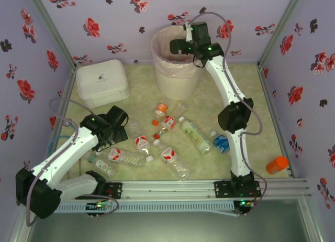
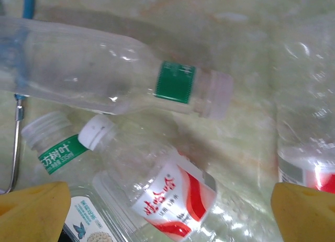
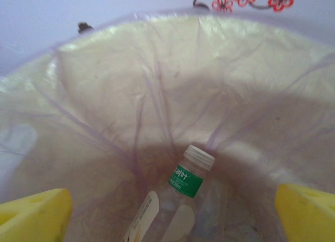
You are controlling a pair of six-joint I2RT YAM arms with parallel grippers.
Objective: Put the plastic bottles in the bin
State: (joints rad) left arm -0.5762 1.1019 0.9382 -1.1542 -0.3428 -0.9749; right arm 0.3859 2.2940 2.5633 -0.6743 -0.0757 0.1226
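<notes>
The pale-pink bin (image 1: 175, 74) stands at the back, its thin liner (image 3: 157, 95) showing in the right wrist view. My right gripper (image 1: 181, 47) (image 3: 168, 216) hangs open over its mouth, nothing between the yellow fingers (image 3: 31, 216). Inside lies a green-labelled bottle (image 3: 191, 174). Several plastic bottles (image 1: 194, 134) lie scattered mid-table. My left gripper (image 1: 111, 140) (image 2: 167, 216) is low over the left cluster, open, its fingertips (image 2: 306, 210) above a red-labelled bottle (image 2: 172, 197) without touching it. A green-banded bottle (image 2: 104, 74) lies just beyond.
A white lidded box (image 1: 102, 82) sits at the back left beside the bin. A metal rail (image 1: 183, 189) runs along the near edge. An orange bottle (image 1: 276, 165) lies at the table's right edge. Flowered walls close in three sides.
</notes>
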